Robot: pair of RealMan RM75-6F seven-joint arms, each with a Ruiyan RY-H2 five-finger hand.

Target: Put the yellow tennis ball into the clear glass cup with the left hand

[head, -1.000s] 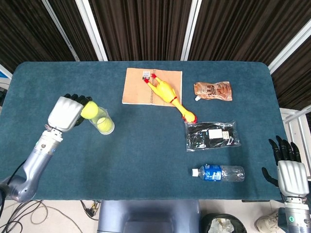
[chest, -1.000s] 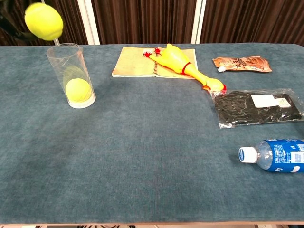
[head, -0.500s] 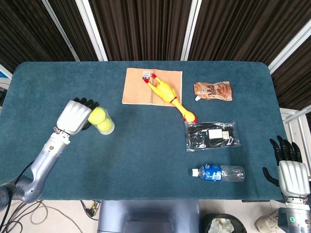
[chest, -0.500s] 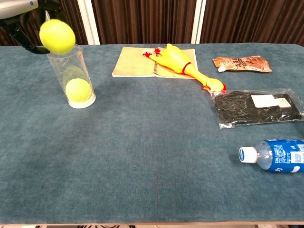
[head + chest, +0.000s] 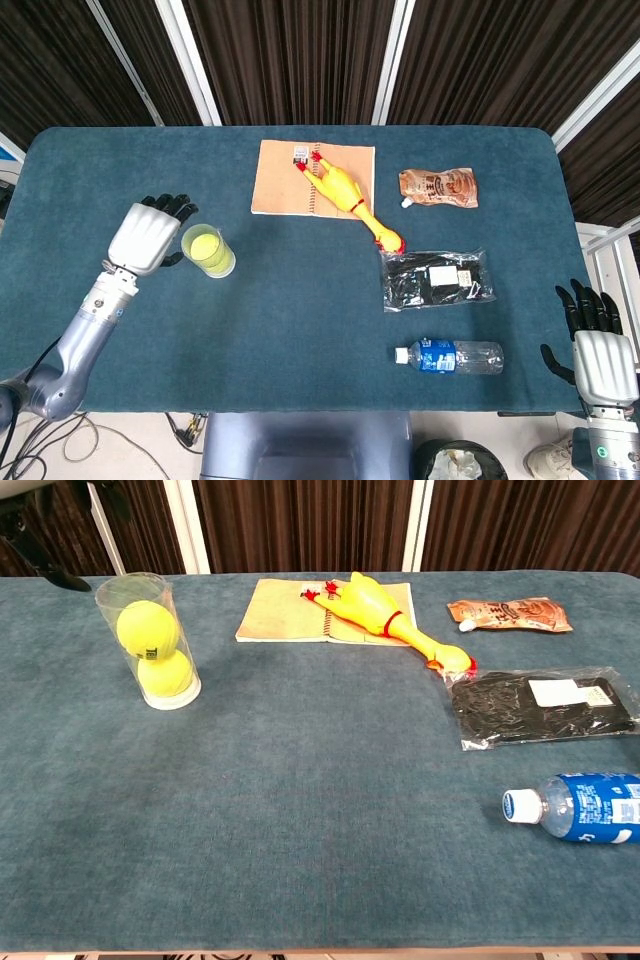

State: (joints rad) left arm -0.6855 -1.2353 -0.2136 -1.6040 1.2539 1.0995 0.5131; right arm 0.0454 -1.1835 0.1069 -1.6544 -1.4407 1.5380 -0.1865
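Observation:
The clear glass cup stands upright on the left of the table. A yellow tennis ball sits inside it on top of a second yellow ball. My left hand hovers just left of the cup with fingers spread and nothing in it; only a sliver of the left hand shows at the chest view's top left corner. My right hand hangs open off the table's right front corner.
A notebook with a yellow rubber chicken lies at the back centre. A brown pouch, a black packet in plastic and a water bottle lie on the right.
The left hand carried the ball over the cup and let it go. The ball dropped in onto the other ball, and the hand drew back slightly to the left.

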